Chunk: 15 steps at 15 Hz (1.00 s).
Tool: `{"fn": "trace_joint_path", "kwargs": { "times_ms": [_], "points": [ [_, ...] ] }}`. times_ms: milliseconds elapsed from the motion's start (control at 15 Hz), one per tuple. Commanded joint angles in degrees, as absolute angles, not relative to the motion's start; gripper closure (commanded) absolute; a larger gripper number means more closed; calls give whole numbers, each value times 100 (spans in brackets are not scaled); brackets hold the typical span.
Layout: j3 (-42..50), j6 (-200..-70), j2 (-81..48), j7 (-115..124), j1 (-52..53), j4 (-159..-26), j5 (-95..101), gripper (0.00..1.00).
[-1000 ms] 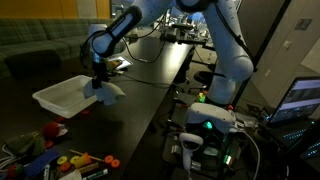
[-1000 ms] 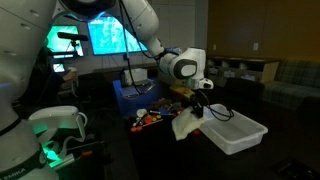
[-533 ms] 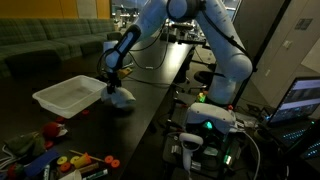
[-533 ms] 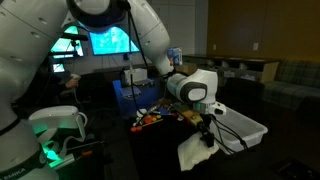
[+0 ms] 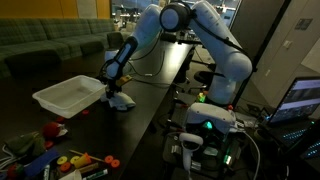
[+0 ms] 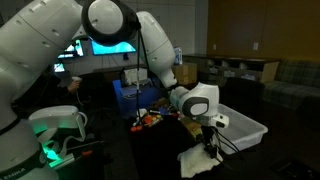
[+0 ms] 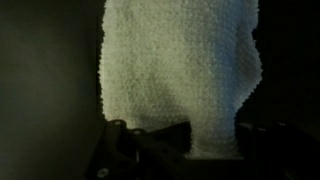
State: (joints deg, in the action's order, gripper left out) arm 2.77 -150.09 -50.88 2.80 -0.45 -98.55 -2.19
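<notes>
The gripper hangs low over the dark table, right at a crumpled white cloth that hangs from its fingers just beside the near end of a white bin and outside it. In an exterior view the cloth spreads below the gripper, with the bin behind. The wrist view shows the cloth filling the frame and running down between dark finger parts that pinch it.
</notes>
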Motion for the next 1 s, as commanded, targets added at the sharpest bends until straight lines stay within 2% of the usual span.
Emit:
{"fn": "trace_joint_path", "kwargs": {
  "times_ms": [0,933],
  "points": [
    [288,-15269,-5394,552,-23,-9526,-267,89],
    [-2,-15571,-5881,810,287,-9202,-319,88]
  ]
}}
